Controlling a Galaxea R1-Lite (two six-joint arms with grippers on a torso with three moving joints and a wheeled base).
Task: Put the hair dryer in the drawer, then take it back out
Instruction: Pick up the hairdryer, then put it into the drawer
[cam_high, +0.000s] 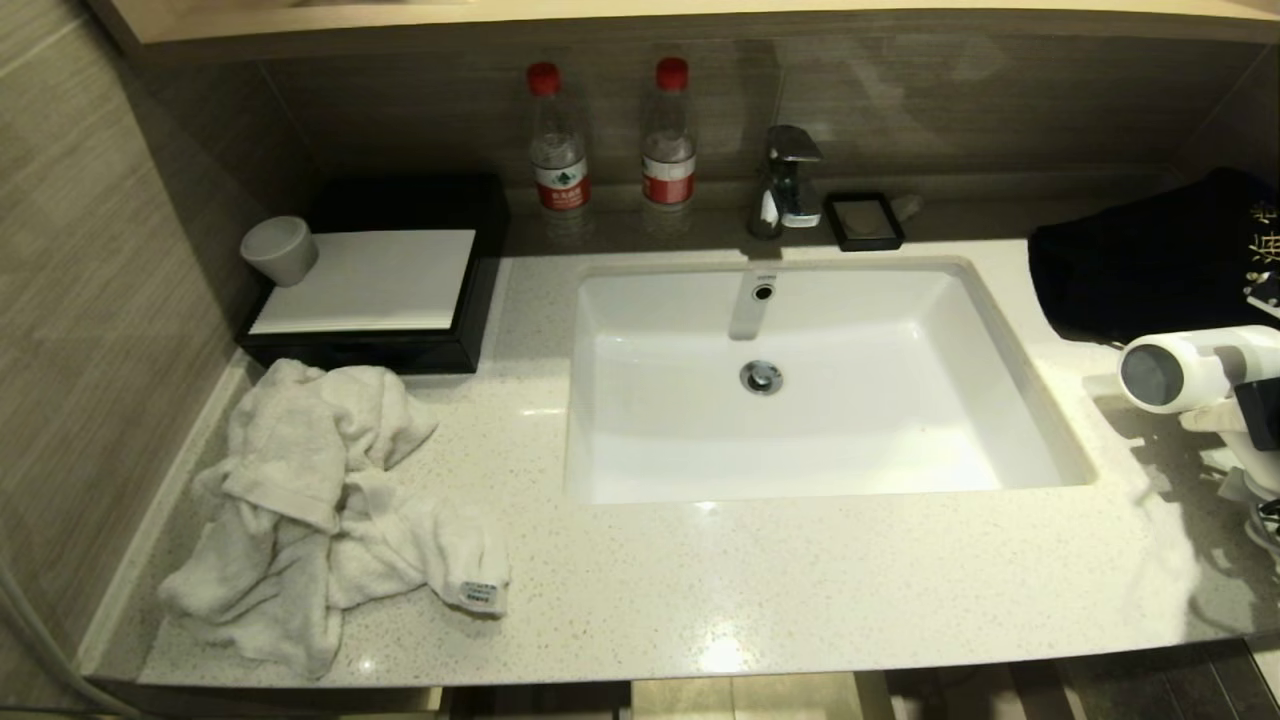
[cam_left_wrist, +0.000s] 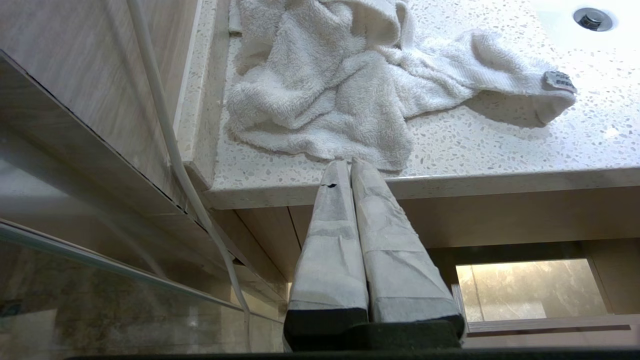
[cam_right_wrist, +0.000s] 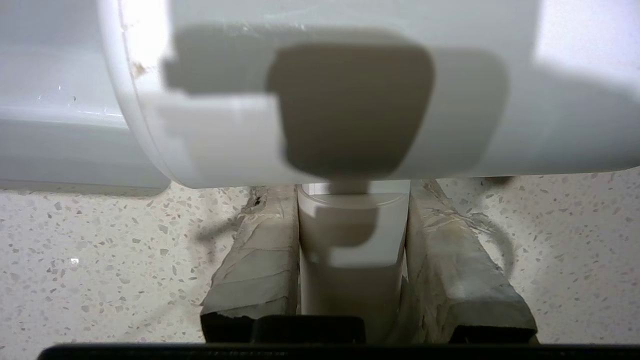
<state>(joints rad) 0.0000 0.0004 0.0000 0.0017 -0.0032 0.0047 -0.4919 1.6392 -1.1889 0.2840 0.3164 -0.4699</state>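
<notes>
The white hair dryer (cam_high: 1190, 368) is at the far right of the counter, beside the sink, its grey round end facing left. My right gripper (cam_high: 1252, 418) is shut on its straight white handle. In the right wrist view the handle (cam_right_wrist: 352, 240) fills the gap between my taped fingers (cam_right_wrist: 260, 255), and the thick barrel (cam_right_wrist: 350, 100) lies across just beyond the fingertips. My left gripper (cam_left_wrist: 350, 165) hangs parked below the counter's front edge, its two fingers pressed together on nothing. The drawer is partly in view.
A white sink (cam_high: 600, 400) is set in the speckled counter (cam_high: 800, 600). A crumpled white towel (cam_high: 320, 500) lies front left. Behind it stands a black tray (cam_high: 400, 345) with a grey cup (cam_high: 280, 250). Two bottles (cam_high: 558, 140), a faucet (cam_high: 785, 180) and a dark bag (cam_high: 1150, 260) line the back.
</notes>
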